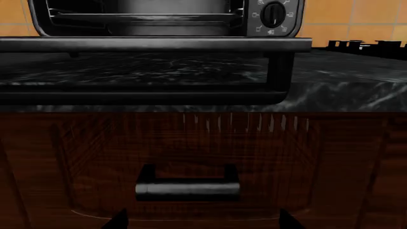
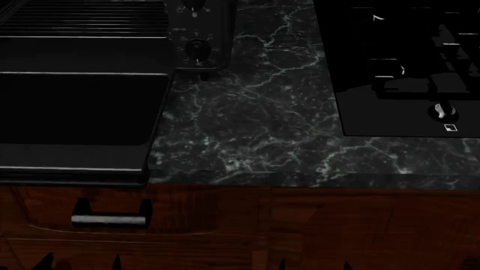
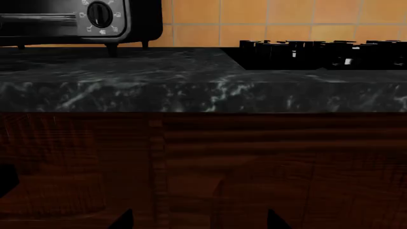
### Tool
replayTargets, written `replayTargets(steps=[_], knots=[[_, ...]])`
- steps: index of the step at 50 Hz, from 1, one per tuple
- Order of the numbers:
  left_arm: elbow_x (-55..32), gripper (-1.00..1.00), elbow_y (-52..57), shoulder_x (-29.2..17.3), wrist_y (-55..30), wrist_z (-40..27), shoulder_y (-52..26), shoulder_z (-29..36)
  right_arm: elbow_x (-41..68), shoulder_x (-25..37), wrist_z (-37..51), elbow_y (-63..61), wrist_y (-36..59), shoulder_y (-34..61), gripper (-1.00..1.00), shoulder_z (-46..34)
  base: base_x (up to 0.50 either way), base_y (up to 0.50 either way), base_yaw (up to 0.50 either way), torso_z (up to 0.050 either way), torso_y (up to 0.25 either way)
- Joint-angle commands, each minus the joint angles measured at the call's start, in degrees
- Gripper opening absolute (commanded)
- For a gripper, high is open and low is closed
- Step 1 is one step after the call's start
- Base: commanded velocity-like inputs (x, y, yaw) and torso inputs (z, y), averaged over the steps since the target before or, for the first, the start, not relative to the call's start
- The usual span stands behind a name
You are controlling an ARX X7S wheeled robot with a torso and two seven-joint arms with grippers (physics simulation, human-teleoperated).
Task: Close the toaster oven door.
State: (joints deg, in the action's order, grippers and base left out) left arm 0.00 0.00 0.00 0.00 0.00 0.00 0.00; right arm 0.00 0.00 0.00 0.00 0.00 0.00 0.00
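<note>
The black toaster oven (image 2: pixel 90 22) stands at the counter's back left, with wire racks and a knob panel (image 2: pixel 197 34). Its door (image 2: pixel 75 112) lies open and flat, reaching to the counter's front edge, with the bar handle (image 2: pixel 71 169) along its near edge. In the left wrist view the oven (image 1: pixel 146 19) is straight ahead and above, with the door (image 1: pixel 152 44) edge-on and the handle (image 1: pixel 140 95) below it. My left gripper (image 1: pixel 203 224) is open and empty, low in front of the drawer. My right gripper (image 3: pixel 200 223) is open and empty, facing the cabinet front further right.
The dark marble counter (image 2: pixel 255 124) holds a flat black stovetop (image 2: pixel 405 67) with a knob at the right. Below are reddish wooden drawer fronts; one has a silver handle (image 1: pixel 188 188) just under the door. Orange tiles (image 3: pixel 254 19) back the counter.
</note>
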Motion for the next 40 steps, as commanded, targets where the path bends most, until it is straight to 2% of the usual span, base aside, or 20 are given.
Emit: replayTargets(steps=[1, 16, 40], knots=[[-2.4, 1.0, 1.1, -2.5, -0.6, -3.0, 0.4, 2.9, 1.5, 1.5, 1.8, -1.3, 0.8, -0.5, 1.0, -1.7, 0.0, 0.0, 0.0, 0.0, 0.0], [-4.2, 1.0, 1.4, -4.1, -0.4, -4.2, 0.1, 4.3, 1.3, 3.3, 6.1, -1.0, 1.1, 0.2, 1.0, -4.0, 0.0, 0.0, 0.0, 0.0, 0.0], [-5.5, 1.0, -0.3, -5.5, 0.7, -6.3, -0.6, 6.0, 3.8, 4.7, 7.4, -0.5, 0.5, 0.9, 1.0, -6.2, 0.0, 0.5, 0.0, 0.0, 0.0]])
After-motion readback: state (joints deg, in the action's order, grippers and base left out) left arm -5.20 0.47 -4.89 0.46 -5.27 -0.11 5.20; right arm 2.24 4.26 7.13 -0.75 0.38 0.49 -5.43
